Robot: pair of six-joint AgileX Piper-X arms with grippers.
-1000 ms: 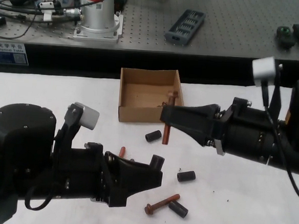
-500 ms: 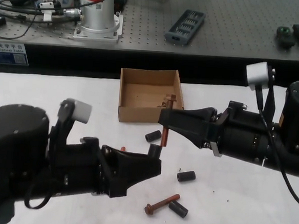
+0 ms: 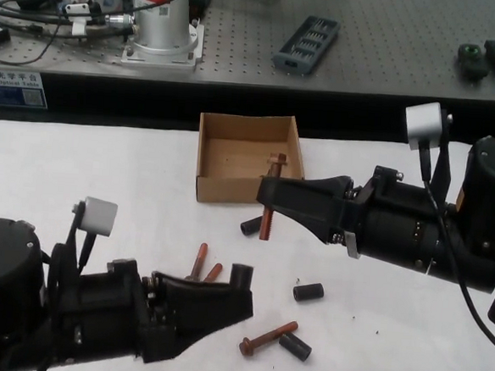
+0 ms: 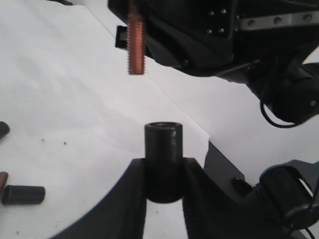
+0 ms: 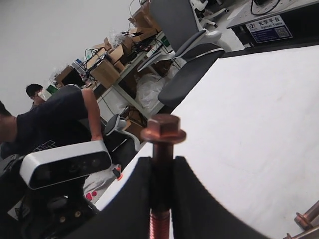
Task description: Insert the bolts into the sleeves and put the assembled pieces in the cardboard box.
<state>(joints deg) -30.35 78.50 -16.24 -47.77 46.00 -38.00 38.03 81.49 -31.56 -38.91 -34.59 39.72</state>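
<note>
Bolt [image 5: 162, 134]: copper-coloured, hex head over a flange, threaded shank. It is hanging upright, head uppermost, in the right tool [image 3: 268, 191], which is clamping the shank just under the head, with the threaded end projecting below the fingers. It is looking like stiff metal, small and light, with threads that are probably giving the pads some bite. The hold near the head is leaving the threaded end free for entry, which seems the right place to take it. Sleeve [image 4: 163, 142]: black, short cylinder with its bore facing up. It is standing upright in the left tool [image 4: 163, 169], which is pinching its lower half, the upper rim rising clear of the fingertips. It is appearing rigid and smooth-walled, so likely to slip or tilt under a slack grip. The low hold is keeping the mouth unobstructed. The bolt's tip is hanging above the sleeve's mouth and off to one side, apart from it and not yet entered. Loose sleeves [image 3: 308, 292] and loose bolts [image 3: 267, 337] are lying on the white worktop [image 3: 406, 349] just beyond the left tool's tips. The cardboard box [image 3: 222, 188] is sitting beyond the right tool's fingertips, behind the held bolt.
</note>
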